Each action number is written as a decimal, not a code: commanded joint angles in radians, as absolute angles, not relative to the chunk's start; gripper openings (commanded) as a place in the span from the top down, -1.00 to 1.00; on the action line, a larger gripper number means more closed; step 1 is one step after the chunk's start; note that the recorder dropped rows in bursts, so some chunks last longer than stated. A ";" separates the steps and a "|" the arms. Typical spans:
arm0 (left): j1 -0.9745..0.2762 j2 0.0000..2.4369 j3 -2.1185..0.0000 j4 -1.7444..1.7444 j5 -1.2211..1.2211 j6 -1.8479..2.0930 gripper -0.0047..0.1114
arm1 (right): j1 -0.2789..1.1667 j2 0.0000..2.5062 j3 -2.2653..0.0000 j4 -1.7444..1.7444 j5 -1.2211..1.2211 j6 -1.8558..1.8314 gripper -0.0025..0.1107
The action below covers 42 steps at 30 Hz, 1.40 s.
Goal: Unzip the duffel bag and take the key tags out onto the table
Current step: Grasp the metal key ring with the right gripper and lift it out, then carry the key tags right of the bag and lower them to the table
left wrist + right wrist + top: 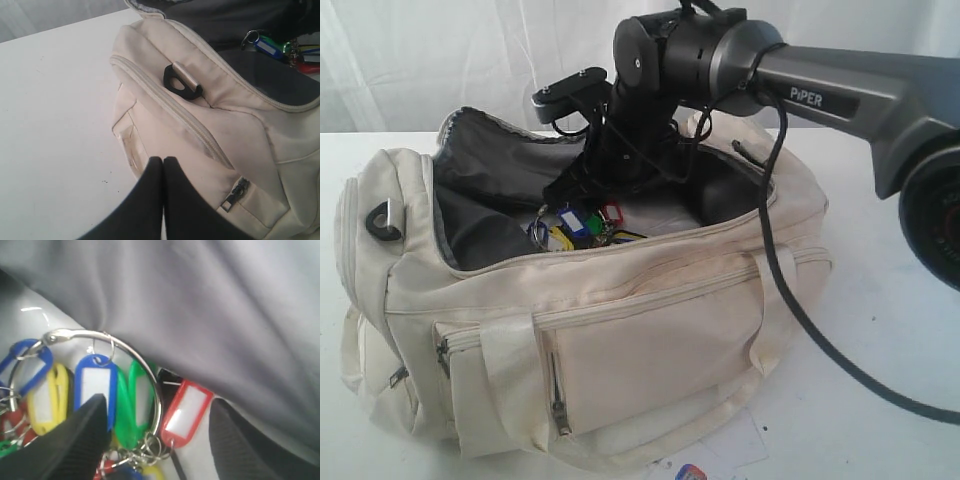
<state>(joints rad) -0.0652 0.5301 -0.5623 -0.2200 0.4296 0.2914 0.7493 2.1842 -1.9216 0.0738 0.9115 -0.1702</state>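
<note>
The cream duffel bag (620,300) lies on the white table (880,330) with its top zip open and the dark lining showing. The key tags (582,228) lie inside it, a bunch of blue, yellow, green and red fobs on a metal ring (125,400). My right gripper (157,412) reaches down into the bag, jaws open, one finger on each side of the green and red tags. My left gripper (163,160) is shut on nothing, hovering beside the bag's end (200,125), facing a black D-ring (181,82). The key tags (280,47) show there too.
White paper cards with a red-blue logo (705,462) lie on the table in front of the bag. The right arm's black cable (790,290) drapes over the bag's front. Bare tabletop (55,115) spreads beside the bag's end.
</note>
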 commanded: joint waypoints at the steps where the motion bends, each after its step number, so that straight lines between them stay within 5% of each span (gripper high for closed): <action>1: -0.060 0.524 -0.561 -0.240 0.439 0.287 0.92 | 0.745 2.215 -1.918 0.071 0.894 -0.184 -0.05; 5: -0.060 0.524 -0.561 -0.240 0.439 0.287 0.92 | 0.745 2.233 -1.918 0.071 0.881 -0.184 0.06; 11: -0.060 0.524 -0.561 -0.240 0.439 0.287 0.92 | 0.745 2.224 -1.923 0.071 0.894 -0.179 0.95; 42: -0.060 0.524 -0.559 -0.242 0.437 0.291 0.92 | 0.732 1.641 -1.785 -0.019 1.059 -0.078 0.96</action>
<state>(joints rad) -0.0652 0.5301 -0.5623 -0.2200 0.4296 0.2914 0.7478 1.7278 -1.8314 0.0112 1.0527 -0.0922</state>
